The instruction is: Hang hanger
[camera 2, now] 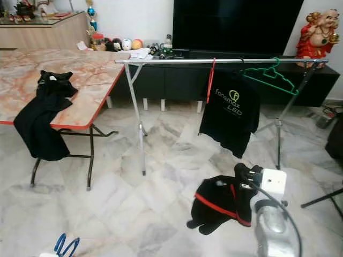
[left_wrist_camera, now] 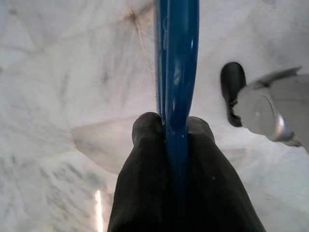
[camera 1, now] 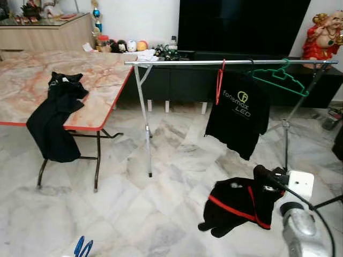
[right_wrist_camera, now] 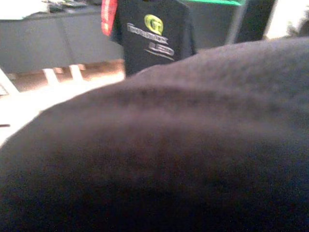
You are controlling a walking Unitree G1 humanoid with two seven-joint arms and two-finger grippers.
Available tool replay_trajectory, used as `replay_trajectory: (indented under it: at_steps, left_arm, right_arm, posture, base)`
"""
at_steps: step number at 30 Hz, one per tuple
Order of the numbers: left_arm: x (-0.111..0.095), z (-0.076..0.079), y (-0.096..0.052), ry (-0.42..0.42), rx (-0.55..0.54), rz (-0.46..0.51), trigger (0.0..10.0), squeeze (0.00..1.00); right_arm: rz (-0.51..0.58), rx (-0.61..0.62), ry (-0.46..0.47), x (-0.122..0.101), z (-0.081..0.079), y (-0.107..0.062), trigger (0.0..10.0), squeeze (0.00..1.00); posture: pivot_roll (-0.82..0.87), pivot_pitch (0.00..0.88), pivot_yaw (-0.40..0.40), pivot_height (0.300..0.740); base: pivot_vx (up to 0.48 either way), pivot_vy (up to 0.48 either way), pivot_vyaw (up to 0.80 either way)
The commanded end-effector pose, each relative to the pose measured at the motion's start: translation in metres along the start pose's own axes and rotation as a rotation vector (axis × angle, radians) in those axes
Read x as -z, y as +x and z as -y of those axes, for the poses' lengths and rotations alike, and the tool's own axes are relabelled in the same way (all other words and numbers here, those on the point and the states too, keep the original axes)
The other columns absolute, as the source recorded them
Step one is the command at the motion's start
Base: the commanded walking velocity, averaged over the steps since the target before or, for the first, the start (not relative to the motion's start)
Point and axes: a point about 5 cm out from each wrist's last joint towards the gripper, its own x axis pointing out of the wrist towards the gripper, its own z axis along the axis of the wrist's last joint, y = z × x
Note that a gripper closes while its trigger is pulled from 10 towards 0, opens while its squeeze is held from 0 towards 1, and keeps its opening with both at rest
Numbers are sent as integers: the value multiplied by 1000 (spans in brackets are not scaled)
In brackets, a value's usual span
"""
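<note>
1. The left gripper hangs low over the marble floor, its two black fingers pinched on a blue plastic hanger.
2. The right gripper reaches forward, carrying a black garment with red trim; whether its fingers are spread or pressed together cannot be told.
3. The silver clothes rail holds one red hanger, one green hanger and one black printed T-shirt.
4. Dark, blurred cloth covers most of the right wrist view.
</note>
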Motion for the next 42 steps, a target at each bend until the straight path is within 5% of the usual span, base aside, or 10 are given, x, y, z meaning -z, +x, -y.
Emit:
replay_trajectory:
  at_steps: [1,2,6,13,25,42]
  left_arm:
    - [5,-1,0,-31,-19,-2,10000,0]
    - [7,0,0,-50,-42,-7,10000,0]
    - [8,1,0,-61,-42,-8,10000,0]
    - [16,5,-1,-75,-21,-10,10000,0]
    - [32,-5,-4,-129,-35,-61,10000,0]
    - [35,18,-2,-125,4,-96,10000,0]
  right_arm:
    - [43,113,-22,-13,8,-2,353,0]
    - [27,150,22,-12,9,-3,10000,0]
    - [-1,149,95,-9,3,-6,10000,0]
    - [51,64,46,-17,-23,-19,10000,0]
    - [72,36,-24,-23,-30,-20,10000,0]
    - [75,-25,-95,-20,-42,-18,10000,0]
  posture:
    - [-3,0,36,740]
    - [0,0,36,740]
    - [-21,0,50,740]
    - [-18,0,63,740]
    - [-16,0,52,740]
    - [-6,0,33,740]
  base:
    - [0,0,0]
    - [0,0,0]
    - [0,0,0]
    - [0,0,0]
    - [0,254,0]
    - [0,277,0]
